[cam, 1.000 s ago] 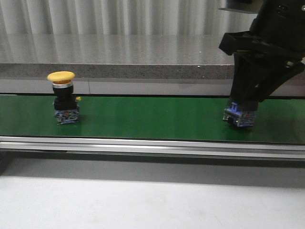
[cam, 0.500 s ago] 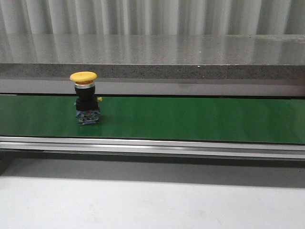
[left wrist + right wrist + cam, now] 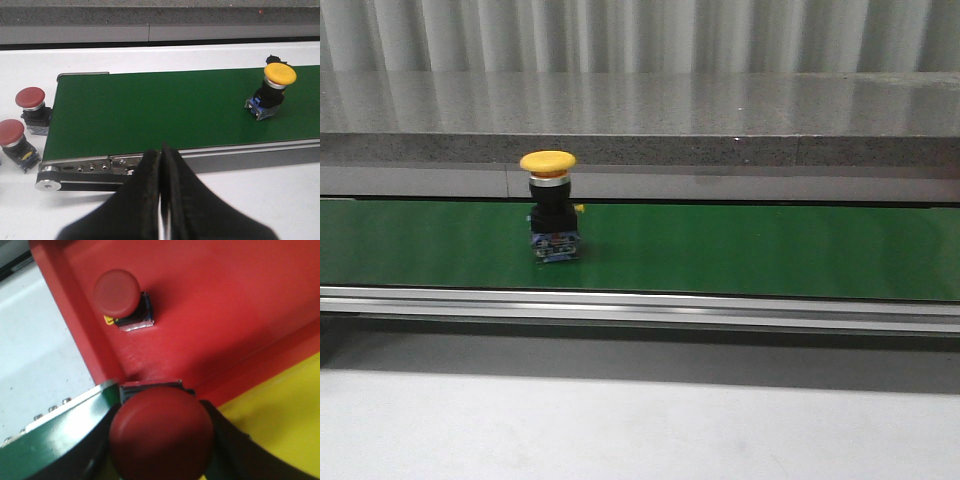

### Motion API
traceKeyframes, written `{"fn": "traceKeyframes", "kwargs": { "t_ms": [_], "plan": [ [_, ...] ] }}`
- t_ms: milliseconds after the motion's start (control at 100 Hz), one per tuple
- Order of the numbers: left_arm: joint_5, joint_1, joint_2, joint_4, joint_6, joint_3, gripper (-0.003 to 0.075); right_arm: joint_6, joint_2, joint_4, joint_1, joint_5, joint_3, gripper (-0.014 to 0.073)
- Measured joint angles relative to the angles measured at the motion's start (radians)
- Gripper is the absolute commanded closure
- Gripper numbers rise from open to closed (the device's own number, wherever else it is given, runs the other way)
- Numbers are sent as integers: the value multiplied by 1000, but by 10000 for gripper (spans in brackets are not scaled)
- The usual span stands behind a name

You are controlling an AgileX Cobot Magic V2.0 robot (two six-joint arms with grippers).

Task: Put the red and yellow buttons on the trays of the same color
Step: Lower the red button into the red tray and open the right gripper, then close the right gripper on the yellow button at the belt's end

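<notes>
With a red button [image 3: 159, 442] clamped in our right gripper [image 3: 160, 440] at the red tray [image 3: 240, 315], we next lower and release it; left gripper [image 3: 161, 200] is closed, empty.

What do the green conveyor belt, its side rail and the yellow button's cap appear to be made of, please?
Green conveyor belt: probably rubber or PVC, matte, showing only a soft sheen and no sharp reflections.
Side rail: looks like brushed aluminium, silver with long straight highlights.
Yellow button: the cap seems to be smooth moulded plastic, evenly coloured, above a shiny metal-looking collar.
</notes>
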Motion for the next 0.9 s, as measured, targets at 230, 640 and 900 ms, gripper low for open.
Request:
{"fn": "traceKeyframes", "kwargs": {
  "t_ms": [230, 640, 900],
  "plan": [
    [0, 0, 0, 0, 0, 0, 741, 0, 144, 15, 2, -16, -75, 450],
    [0, 0, 0, 0, 0, 0, 741, 0, 266, 34, 6, -58, -83, 33],
    [0, 0, 0, 0, 0, 0, 741, 0, 168, 34, 12, -65, -76, -8]
  ]
}}
